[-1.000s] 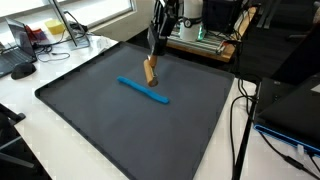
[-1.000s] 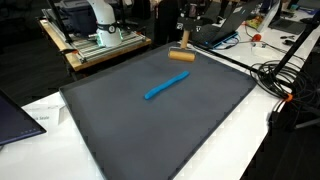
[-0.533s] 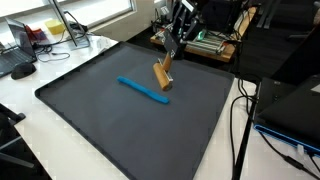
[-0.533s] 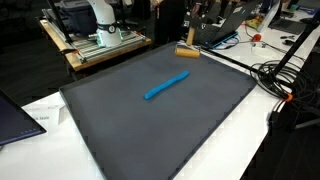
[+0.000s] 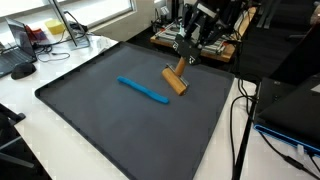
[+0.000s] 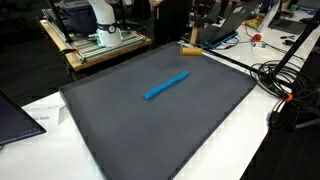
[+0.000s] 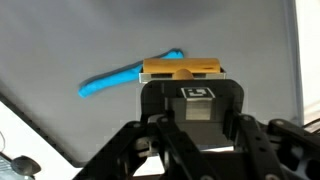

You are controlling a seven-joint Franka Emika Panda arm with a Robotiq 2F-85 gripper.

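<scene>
Claw: I am running the claw [image 5: 183,62] narrowed down onto a wooden roller [image 5: 175,80]. In the wrist view the claw [image 7: 186,78] is pinching a short stub that sticks out of the roller's long side.
Wooden roller: it is hanging tilted right of centre in the upper part of an exterior view, top end at the claw and low end well above the mat [image 5: 120,130]. In an exterior view the roller [image 6: 190,48] is showing at top centre, well above the mat.
Blue clay rope: it is lying flat on the mat, just left of the roller and apart from it [image 5: 143,90]. In the wrist view the blue clay rope [image 7: 130,75] is showing past the roller's left end.
Bench: the white bench [image 5: 20,110] is carrying the mat, with cables and other gear crowding its edges.
Step in hand: I am judging this as the carry, with the roller gripped and travelling well above the mat.
Next move: I am thinking it calls for a steady grip on that thin stub, since the roller could swivel. It also calls for clearance from the clay rope and from the gear beyond the mat.
</scene>
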